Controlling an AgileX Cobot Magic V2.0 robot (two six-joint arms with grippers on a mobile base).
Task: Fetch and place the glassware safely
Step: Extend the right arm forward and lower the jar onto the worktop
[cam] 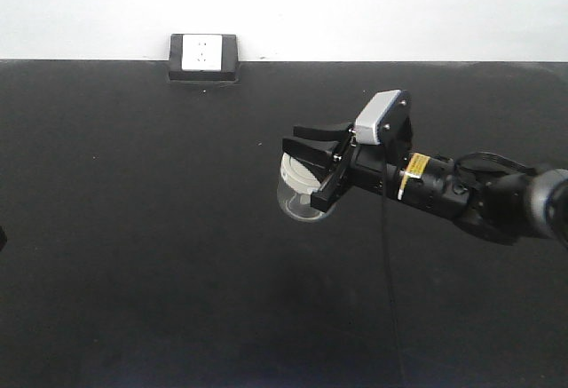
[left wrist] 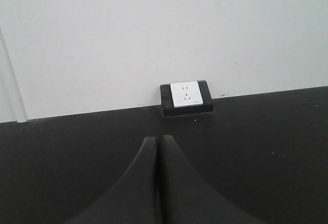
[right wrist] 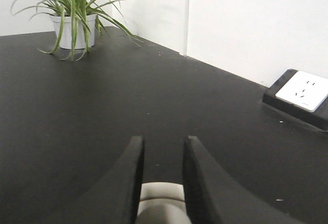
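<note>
The right pincer is seen in the front view just right of the picture's centre, reaching in from three o'clock on a black arm with a grey wrist camera mounted on top. Its two black fingers are closed about the jar, a small squat clear glass piece with a cream-white lid. In the right wrist view the pincer is shown with the lid held between the fingers at six o'clock of the picture, both fingers lying against its sides. The knob on the lid cannot be made out in either view. Whether the jar rests on the black tabletop or is held just clear of it cannot be told.

The left pincer is shown only in the left wrist view, where its fingers are pressed together with nothing between them.

A white socket plate in a black frame is set at the far edge of the tabletop against the white wall, at eleven o'clock from the jar and well apart from it. In the right wrist view a potted plant with long green leaves in a white pot is placed at eleven o'clock, far from the pincer.
</note>
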